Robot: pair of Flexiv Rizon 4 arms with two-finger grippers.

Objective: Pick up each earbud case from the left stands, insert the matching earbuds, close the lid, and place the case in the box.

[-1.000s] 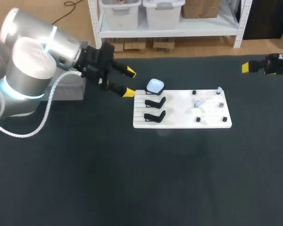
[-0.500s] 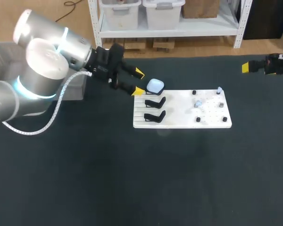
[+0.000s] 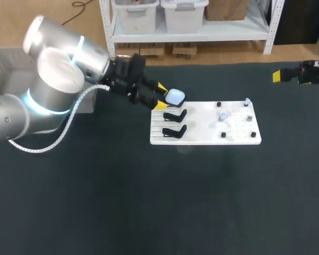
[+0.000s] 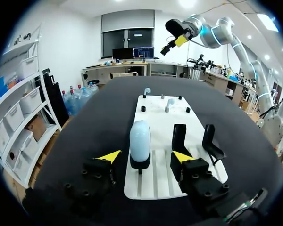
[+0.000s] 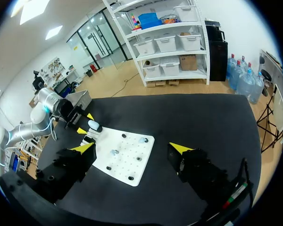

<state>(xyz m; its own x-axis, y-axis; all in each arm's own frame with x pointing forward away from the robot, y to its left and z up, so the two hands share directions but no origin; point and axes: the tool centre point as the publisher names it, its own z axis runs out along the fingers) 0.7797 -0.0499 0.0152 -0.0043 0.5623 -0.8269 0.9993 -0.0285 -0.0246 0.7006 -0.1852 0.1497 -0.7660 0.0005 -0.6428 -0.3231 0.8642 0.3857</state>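
A pale blue earbud case stands upright on the rearmost black stand of the white board. My left gripper is at the case from the left, open, its yellow tips either side of it. In the left wrist view the case stands between the fingers of that gripper, with a gap on each side. Two empty stands are beside it. Two small pale earbuds sit on pegs at the board's right half. My right gripper hangs open at the far right, away from the board; its own view shows its fingers spread wide.
A grey box sits on the table behind my left arm, mostly hidden by it. Small black pegs dot the board's right half. Dark table cloth covers the whole near side.
My left arm has moved right until its fingers flank the case, and the fingers have drawn closer together. The right arm has kept still.
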